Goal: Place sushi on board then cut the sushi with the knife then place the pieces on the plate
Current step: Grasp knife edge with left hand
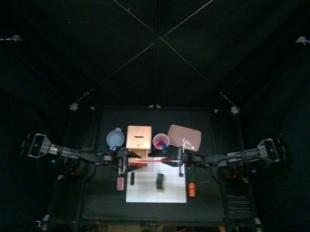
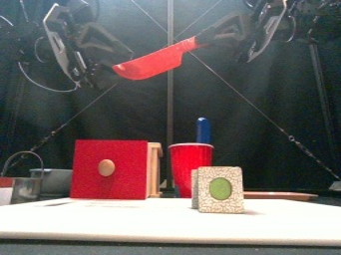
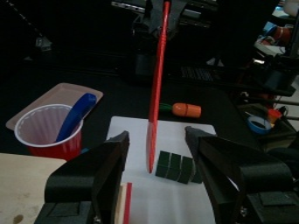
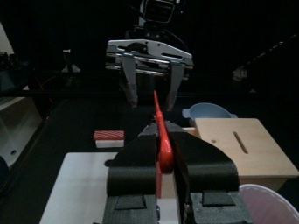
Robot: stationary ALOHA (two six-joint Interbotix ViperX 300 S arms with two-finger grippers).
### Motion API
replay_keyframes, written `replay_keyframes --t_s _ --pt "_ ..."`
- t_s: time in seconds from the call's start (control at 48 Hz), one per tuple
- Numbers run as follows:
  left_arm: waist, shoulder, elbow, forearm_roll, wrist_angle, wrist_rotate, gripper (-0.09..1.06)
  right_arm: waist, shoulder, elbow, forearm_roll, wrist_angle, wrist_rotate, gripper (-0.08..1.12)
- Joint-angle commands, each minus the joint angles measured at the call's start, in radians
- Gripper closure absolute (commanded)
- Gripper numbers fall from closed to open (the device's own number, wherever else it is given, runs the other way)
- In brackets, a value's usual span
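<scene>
A red toy knife [image 2: 158,60] is held high above the table, clamped at one end between the closed fingers of the right gripper [image 4: 163,150]. The left gripper [image 3: 156,149] is placed with its jaws spread wide on either side of the blade, and nothing is pinched between them. The toy sushi roll of dark green blocks [image 3: 177,164] is set on the white cutting board [image 1: 145,193], near its middle, so the first step is judged done and the cut not yet begun.

The chief risk is judged to be the knife itself. If it is let go before the other jaws are closed, it could be dropped onto the roll. Gripped at one end only, the blade may be twisted and brought down off the seams. The roll is steadied by nothing — a slanted push could tip it or slide it.

Room is tight behind the board, where a pale wooden box with a red drawer front [image 2: 110,169], a red cup [image 2: 190,169] with a blue toy knife [image 2: 202,129] and the flat pink tray [image 1: 186,135] are lined up. A small orange toy [image 3: 187,110] is seen just off the board on the right arm's side. Open space is left above the board and along its front.
</scene>
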Motion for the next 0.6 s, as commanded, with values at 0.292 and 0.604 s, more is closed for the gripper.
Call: replay_keyframes --t_s 0.292,0.604 --pt "0.014 0.000 -0.026 0.003 0.006 0.002 0.28 0.005 -0.023 -0.017 -0.002 -0.009 0.002 0.65" --pt "0.023 -0.015 -0.029 0.005 0.006 0.002 0.53 0.017 -0.025 -0.009 0.012 -0.003 0.005 0.65"
